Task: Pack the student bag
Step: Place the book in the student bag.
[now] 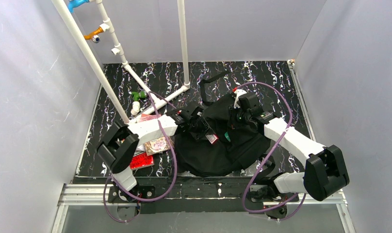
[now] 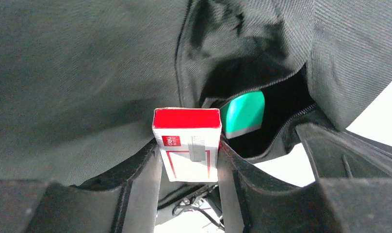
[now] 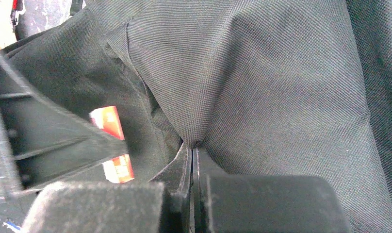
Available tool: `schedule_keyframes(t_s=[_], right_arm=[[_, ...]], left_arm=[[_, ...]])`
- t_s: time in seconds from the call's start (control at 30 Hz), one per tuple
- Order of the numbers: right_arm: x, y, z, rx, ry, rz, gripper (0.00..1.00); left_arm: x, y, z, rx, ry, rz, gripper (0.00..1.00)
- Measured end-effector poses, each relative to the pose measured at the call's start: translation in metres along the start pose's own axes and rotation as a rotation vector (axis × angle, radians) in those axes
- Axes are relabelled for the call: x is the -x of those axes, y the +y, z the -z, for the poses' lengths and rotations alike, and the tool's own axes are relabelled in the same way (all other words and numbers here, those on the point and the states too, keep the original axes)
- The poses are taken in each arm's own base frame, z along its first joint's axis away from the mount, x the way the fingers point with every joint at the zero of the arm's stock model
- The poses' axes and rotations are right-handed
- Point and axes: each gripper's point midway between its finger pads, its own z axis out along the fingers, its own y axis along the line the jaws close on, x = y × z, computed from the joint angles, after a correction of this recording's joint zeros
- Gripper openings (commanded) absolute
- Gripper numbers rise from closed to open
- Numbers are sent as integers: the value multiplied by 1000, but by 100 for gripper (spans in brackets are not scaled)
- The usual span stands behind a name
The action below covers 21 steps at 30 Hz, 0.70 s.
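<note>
The black student bag (image 1: 218,145) lies in the middle of the table, its straps (image 1: 211,80) trailing to the back. My left gripper (image 1: 208,133) is shut on a small red and white box (image 2: 187,143) and holds it at the bag's open zipper mouth (image 2: 281,133). A green and grey item (image 2: 242,114) lies inside the opening. My right gripper (image 1: 238,115) is shut on a fold of the bag's fabric (image 3: 199,138) and lifts it at the bag's far side. The red box also shows in the right wrist view (image 3: 109,121), partly behind the left gripper.
White pipe frame (image 1: 150,92) stands at the back left with a green and white fitting (image 1: 138,97) by it. A red flat pack (image 1: 141,160) and a pink patterned booklet (image 1: 158,144) lie on the marbled table under the left arm. Grey walls enclose three sides.
</note>
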Motion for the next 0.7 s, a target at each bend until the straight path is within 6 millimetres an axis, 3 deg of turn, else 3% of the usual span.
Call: schedule_keyframes(t_s=[0.13, 0.37, 0.7], right_arm=[[0, 3, 1, 11, -1, -12, 1], [0, 4, 2, 18, -1, -24, 1], [6, -5, 9, -18, -27, -31, 1]], left_arm=[[-8, -9, -22, -40, 23, -66, 19], [-15, -56, -39, -148, 21, -152, 20], [-23, -76, -67, -174, 90, -233, 27]])
